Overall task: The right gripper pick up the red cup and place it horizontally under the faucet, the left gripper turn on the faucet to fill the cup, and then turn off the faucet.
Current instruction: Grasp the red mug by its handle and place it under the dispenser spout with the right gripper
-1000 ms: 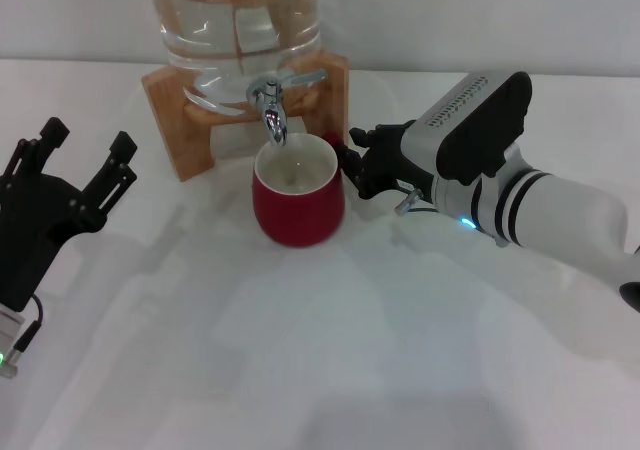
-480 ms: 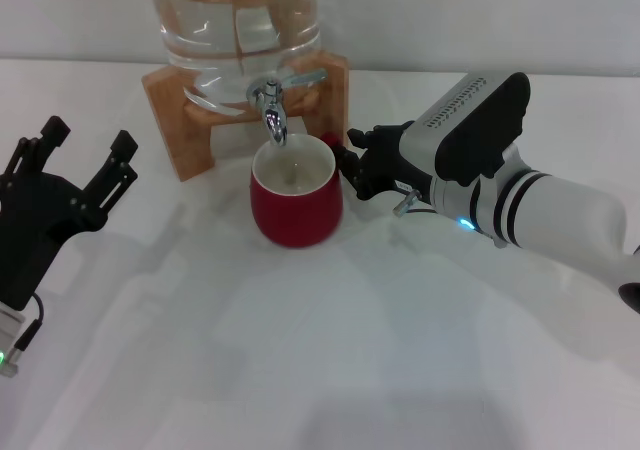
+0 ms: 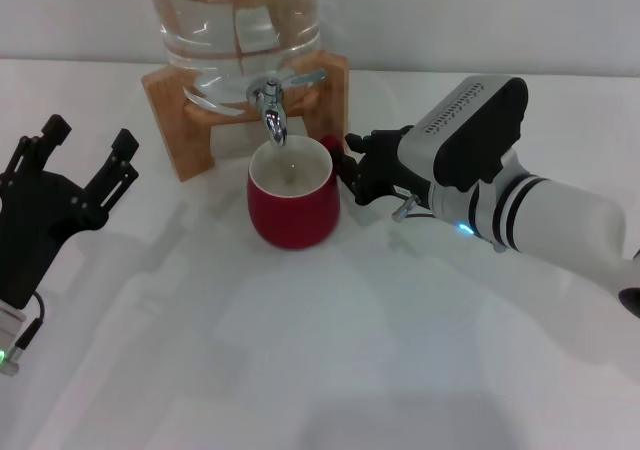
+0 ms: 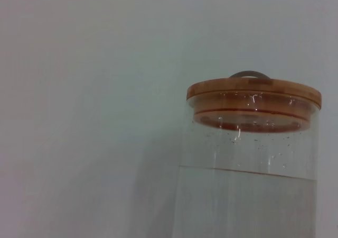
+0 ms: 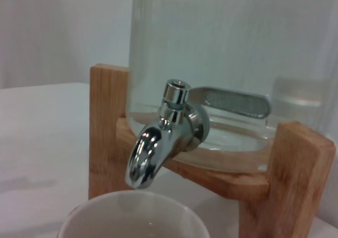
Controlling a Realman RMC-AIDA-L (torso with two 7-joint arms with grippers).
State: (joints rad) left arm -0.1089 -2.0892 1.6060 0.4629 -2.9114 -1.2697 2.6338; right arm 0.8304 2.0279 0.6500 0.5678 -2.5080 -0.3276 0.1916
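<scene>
- Up on the head view, the red cup [image 3: 293, 202] stands upright on the white bench [image 3: 330, 360], right under the faucet [image 3: 272, 107].
- Its open mouth faces up, and the inside is cream white.
- The cup is round, squat and shiny red. Its handle sticks out toward the right gripper [image 3: 347, 167].
- The right gripper has its black fingers [image 3: 355, 182] closed on the cup's handle, at the cup's right side.
- The left gripper [image 3: 85, 160] hangs over the bench well to the left of the cup, touching nothing. Its two fingers [image 3: 118, 165] are spread wide apart.
- Only the right wrist view shows the faucet close up [image 5: 158, 145]. It is shiny chrome, its spout curves down, and its tip sits just above the cup's white rim [image 5: 134, 215].
- That view also shows the flat silver lever [image 5: 232, 101] lying sideways against the glass jar [image 5: 232, 53], and the wooden stand [image 5: 288, 174] holding the jar.
- Only the left wrist view shows the top of the jar [image 4: 248, 195], with a wooden lid [image 4: 253, 94] on it and a water line partway down.
</scene>
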